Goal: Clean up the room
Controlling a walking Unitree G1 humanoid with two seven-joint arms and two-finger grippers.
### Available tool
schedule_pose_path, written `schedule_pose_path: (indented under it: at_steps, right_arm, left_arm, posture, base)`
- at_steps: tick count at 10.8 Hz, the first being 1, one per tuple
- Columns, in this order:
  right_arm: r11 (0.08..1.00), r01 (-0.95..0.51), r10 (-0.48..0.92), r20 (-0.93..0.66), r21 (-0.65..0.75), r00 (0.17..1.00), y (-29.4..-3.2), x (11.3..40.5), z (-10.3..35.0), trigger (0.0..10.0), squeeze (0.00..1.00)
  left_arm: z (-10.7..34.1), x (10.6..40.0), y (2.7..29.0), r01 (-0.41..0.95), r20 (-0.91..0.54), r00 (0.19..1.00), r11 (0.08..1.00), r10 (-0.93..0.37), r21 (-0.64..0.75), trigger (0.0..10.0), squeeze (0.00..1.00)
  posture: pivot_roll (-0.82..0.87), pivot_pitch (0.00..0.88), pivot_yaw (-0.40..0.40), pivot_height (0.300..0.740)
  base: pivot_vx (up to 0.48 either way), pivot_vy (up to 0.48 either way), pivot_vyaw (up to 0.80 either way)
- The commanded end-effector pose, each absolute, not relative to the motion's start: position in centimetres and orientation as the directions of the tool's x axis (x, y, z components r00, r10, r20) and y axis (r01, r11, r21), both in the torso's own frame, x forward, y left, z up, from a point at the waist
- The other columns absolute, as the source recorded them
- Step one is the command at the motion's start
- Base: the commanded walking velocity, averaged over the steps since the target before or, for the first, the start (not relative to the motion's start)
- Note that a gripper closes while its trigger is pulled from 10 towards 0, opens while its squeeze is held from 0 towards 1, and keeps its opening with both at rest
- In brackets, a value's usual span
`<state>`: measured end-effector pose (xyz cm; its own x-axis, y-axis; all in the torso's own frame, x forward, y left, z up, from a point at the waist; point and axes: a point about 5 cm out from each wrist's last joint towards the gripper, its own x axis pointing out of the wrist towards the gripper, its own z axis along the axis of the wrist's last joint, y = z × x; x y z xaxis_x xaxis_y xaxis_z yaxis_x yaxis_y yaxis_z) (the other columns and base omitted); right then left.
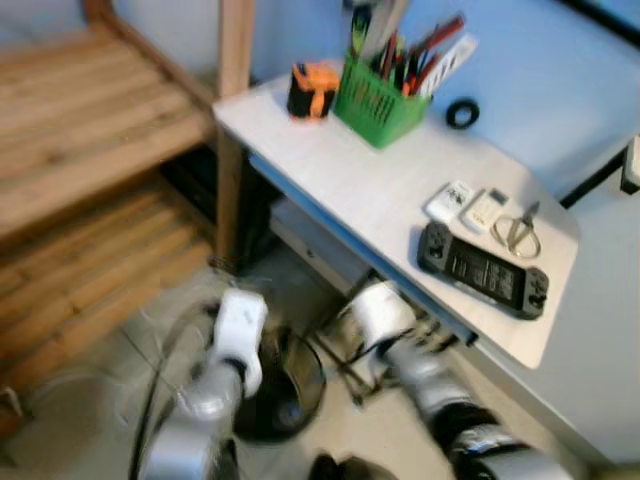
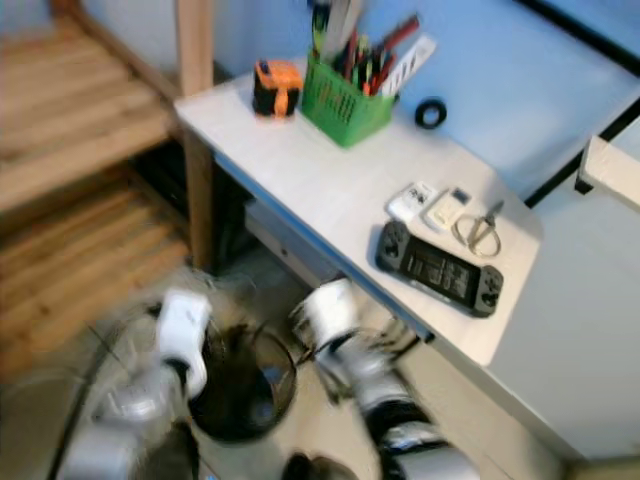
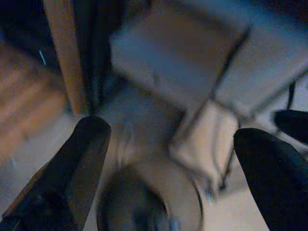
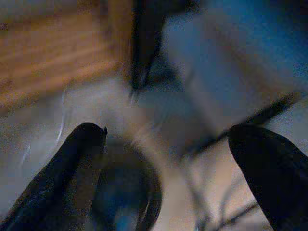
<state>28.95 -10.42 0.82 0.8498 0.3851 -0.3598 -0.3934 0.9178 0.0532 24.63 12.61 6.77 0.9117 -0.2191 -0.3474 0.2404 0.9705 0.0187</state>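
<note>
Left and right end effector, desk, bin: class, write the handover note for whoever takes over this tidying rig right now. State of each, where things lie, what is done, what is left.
Left end effector: open, holding nothing, well above the black wire bin on the floor.
Right end effector: open, holding nothing, at about desk-top height, by the desk's front edge.
White desk: orange-black tape measure, green pen basket, black ring, two small white devices, scissors, black handheld console.
Done: cannot tell; views are blurred.
Left: the desk items are not yet put away.

black wire bin [image 1: 285, 385], upright, on floor beside desk [image 1: 400, 190]
</note>
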Motion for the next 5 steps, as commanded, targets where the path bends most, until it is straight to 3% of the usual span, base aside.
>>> schedule_pose_path:
  at_steps: [1, 4, 5]
  right_arm:
    - [0.944, -0.325, 0.325, -0.328, 0.057, 0.887, -12.8, 28.1, 0.6, 10.0, 0.00]
    - [0.983, -0.179, 0.178, 0.015, 0.043, 0.984, -16.5, 26.8, 4.9, 10.0, 0.00]
    - [0.996, -0.055, 0.050, 0.079, 0.071, 0.996, -18.4, 27.4, 6.3, 10.0, 0.00]
  left_arm:
    - [7.2, 24.9, 12.2, 0.263, -0.292, 0.923, 0.965, -0.250, 0.006, 10.0, 0.00]
    - [10.1, 25.4, 15.9, 0.187, -0.020, 0.982, 0.974, -0.186, 0.129, 10.0, 0.00]
    - [10.6, 25.7, 16.8, 0.127, 0.034, 0.990, 0.978, -0.134, 0.167, 10.0, 0.00]
  posture:
    - [0.18, 0.000, -0.161, 0.740]
    - [0.07, 0.000, -0.070, 0.740]
    - [0.06, 0.000, -0.059, 0.740]
  base:
    - [0.000, 0.000, 0.00]
    - [0.000, 0.000, 0.00]
    - [0.000, 0.000, 0.00]
